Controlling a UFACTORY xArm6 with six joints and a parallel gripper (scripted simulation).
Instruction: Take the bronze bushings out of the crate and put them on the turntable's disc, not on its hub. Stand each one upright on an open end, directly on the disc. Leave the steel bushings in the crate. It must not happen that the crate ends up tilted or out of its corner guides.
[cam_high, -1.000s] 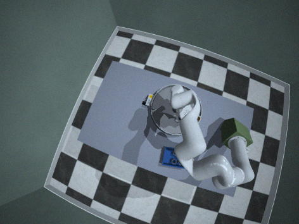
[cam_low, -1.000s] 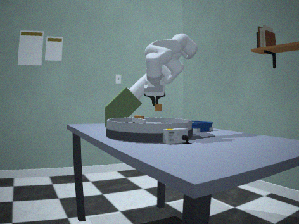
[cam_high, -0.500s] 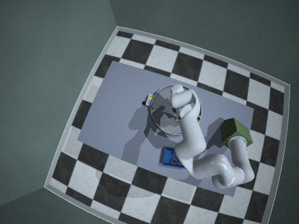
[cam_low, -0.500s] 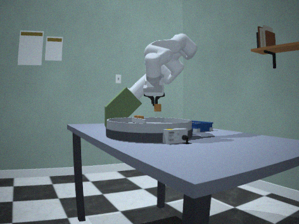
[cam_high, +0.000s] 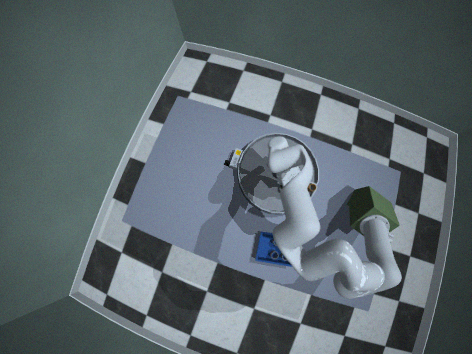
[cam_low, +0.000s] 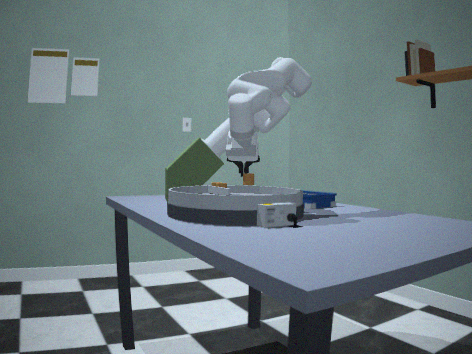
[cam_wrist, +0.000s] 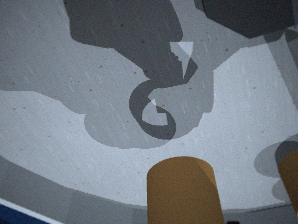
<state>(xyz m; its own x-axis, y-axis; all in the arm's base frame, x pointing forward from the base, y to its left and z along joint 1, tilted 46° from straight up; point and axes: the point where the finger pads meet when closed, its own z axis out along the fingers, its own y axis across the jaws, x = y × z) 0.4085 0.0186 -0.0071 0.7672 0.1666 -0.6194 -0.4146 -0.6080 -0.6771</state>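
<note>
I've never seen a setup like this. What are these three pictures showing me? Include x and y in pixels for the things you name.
The machine is one white robot arm (cam_high: 300, 212) (cam_low: 244, 107) with a black-fingered gripper (cam_low: 243, 174). The top picture looks down from above, the exterior one looks across the table from the side, and the wrist one looks down from near the gripper.

On the table are a round turntable (cam_high: 238, 172) (cam_low: 235, 201) (cam_wrist: 50, 145) and a blue crate (cam_high: 261, 244) (cam_low: 322, 199) (cam_wrist: 10, 215) with grey rings inside. The gripper appears closed on the wall of a bronze bushing (cam_high: 312, 187) (cam_low: 248, 179) (cam_wrist: 184, 192), held above the disc. More bronze shows over the turntable's rim in the exterior view.

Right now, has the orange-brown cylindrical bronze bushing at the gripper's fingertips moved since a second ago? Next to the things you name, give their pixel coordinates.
Yes, downward: in the exterior view, the bronze bushing (cam_low: 249, 179) (cam_wrist: 184, 192) now sits closer to the round grey turntable's rim (cam_high: 238, 172) (cam_low: 225, 201) (cam_wrist: 75, 198).
</note>
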